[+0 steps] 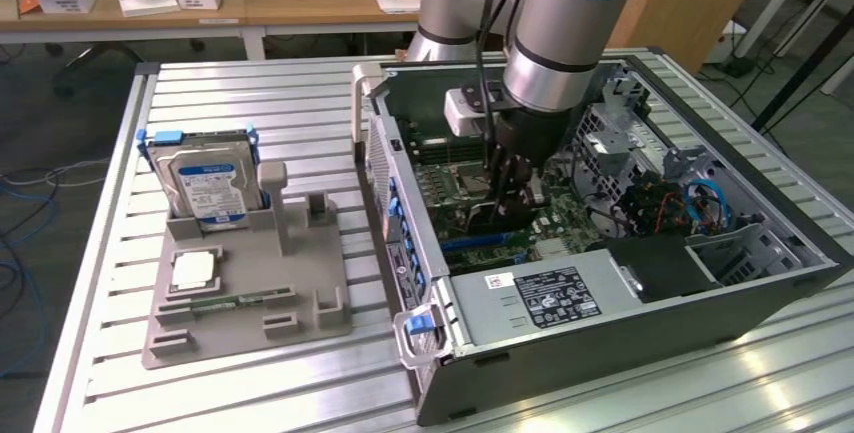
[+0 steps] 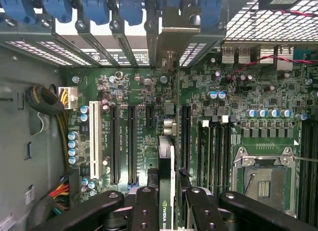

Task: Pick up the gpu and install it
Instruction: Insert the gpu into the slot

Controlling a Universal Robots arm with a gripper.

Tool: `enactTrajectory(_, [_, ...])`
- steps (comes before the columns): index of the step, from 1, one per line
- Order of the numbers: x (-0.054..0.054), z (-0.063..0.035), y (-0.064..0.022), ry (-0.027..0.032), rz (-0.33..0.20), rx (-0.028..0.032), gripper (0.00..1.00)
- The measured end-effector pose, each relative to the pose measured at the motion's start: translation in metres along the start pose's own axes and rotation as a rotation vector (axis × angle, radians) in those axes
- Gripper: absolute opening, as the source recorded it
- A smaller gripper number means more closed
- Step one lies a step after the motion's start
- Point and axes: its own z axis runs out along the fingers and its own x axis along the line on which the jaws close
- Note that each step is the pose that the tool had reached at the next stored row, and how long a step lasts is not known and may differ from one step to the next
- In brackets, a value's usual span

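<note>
Install step is in hand: the gripper (image 2: 166,211), low centre in the wrist view, has its fingers clamped on the gpu (image 2: 165,181), held edge-on above the motherboard (image 2: 139,121) inside the case (image 1: 641,323). Seating seems to need alignment with a slot (image 2: 185,136).

My arm (image 1: 567,23) is a thick tube with a brushed silver shell and pale blue-grey caps at the joints, one black ring banding the lower section. A small white box (image 1: 467,111) is bolted to its side, and thin black cables run down beside it. The pincer (image 2: 169,211) is matte black, built from rounded link bars, each pinned with dark round-head screws; its fingers (image 2: 145,211) are flat black plates.
</note>
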Motion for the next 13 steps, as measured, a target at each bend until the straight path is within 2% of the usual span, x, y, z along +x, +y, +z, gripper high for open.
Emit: enactTrajectory(13, [0.0001,0.0073,0.0007,0.0002,0.0,-0.0001,0.26])
